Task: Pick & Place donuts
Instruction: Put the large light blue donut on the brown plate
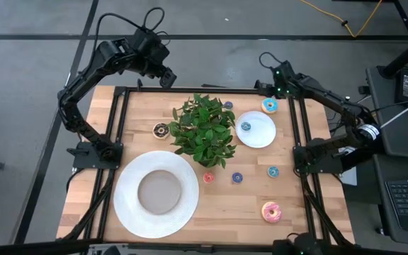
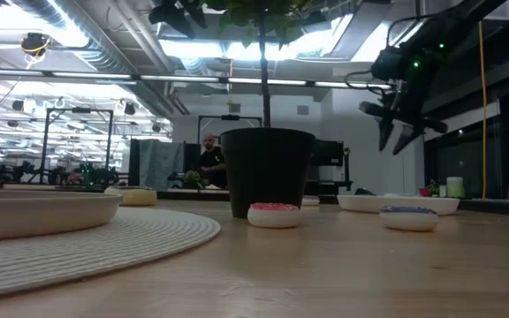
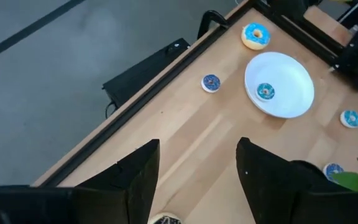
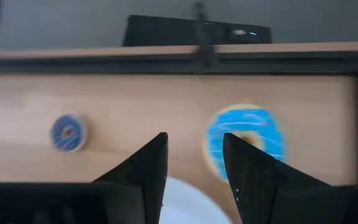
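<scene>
The light-blue-frosted donut [image 1: 270, 105] lies flat on the table near its far right corner. My right gripper [image 1: 268, 88] hovers open just above it; in the right wrist view [image 4: 194, 146] the donut [image 4: 246, 146] lies beside and partly behind one finger. My left gripper [image 1: 166, 76] hangs open over the table's far edge, left of the plant, nothing between its fingers [image 3: 197, 149]. The chocolate donut [image 1: 161, 129] lies left of the plant. At the near right lies the pink donut [image 1: 270, 211]. A tiny teal donut [image 1: 246, 127] lies in the small white plate [image 1: 263, 136].
A potted plant [image 1: 204, 127] stands mid-table. A beige-grey plate on a large round white mat [image 1: 129, 212] fills the near left. Tiny donuts lie loose: blue [image 1: 228, 105], red [image 1: 209, 178], blue [image 1: 237, 178], teal [image 1: 273, 171]. A black frame [image 1: 299, 120] runs along the table's edges.
</scene>
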`<state>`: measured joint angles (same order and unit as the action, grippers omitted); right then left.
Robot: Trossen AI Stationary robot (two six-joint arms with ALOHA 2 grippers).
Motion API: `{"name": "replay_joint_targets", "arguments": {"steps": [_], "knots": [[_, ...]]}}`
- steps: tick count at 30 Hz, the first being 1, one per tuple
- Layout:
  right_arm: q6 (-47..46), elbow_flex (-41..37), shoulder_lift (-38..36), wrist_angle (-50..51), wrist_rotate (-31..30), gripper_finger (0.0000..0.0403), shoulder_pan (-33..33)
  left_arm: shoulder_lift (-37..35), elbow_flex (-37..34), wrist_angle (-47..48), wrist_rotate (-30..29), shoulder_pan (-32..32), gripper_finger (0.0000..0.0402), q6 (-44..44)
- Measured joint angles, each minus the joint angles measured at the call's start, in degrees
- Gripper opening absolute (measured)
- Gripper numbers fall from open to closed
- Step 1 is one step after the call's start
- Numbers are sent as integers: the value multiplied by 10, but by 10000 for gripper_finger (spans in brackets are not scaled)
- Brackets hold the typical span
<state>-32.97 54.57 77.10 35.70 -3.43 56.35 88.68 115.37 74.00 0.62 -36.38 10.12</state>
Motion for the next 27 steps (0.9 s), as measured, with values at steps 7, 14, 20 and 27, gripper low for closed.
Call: {"name": "replay_joint_targets", "arguments": {"steps": [7, 14, 20, 27], "knots": [[3, -24, 0, 0, -1, 175, 41, 0, 0, -1, -10, -18, 205, -19], [20, -41, 0, -15, 0, 223, 43, 0, 0, -2, -9, -25, 205, -33], [26, -53, 1, -30, -17, 227, 42, 0, 0, -5, -10, -25, 205, -34], [17, -52, 45, -21, -38, 214, 34, 0, 0, -5, -10, -25, 205, -34]]}}
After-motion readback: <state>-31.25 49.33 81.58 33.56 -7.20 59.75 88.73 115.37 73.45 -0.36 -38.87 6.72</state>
